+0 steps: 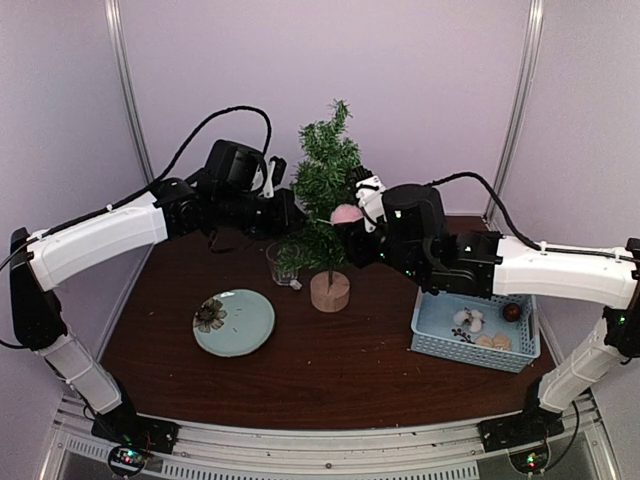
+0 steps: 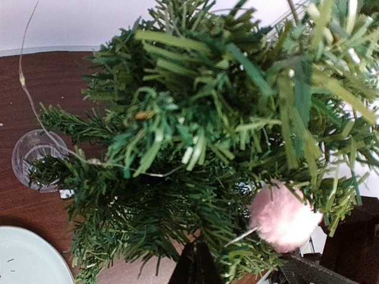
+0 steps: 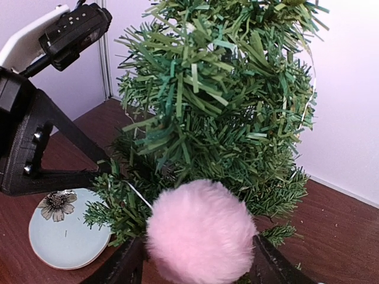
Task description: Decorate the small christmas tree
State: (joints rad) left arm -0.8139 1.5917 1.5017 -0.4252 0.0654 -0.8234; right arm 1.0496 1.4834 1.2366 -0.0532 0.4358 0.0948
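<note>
Pink pompom [image 3: 201, 234] between parted right pincer [image 3: 198, 263], against small christmas tree [image 3: 219, 100].

One each – tree [image 1: 325, 190], pink pompom [image 1: 346, 213], glass [image 1: 282, 264], plate [image 1: 245, 330], basket [image 1: 470, 356]

My arms: white link shells [image 1: 100, 240], black joints [image 1: 180, 205], a black cable [image 1: 215, 120] over each. Green LEDs [image 1: 398, 213] on right wrist. Screws showing in my left fingers [image 3: 26, 151], black plastic.

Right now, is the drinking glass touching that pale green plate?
Apart. The top external view shows a strip of bare brown table between the glass and the plate; the left wrist view shows the same gap.
</note>
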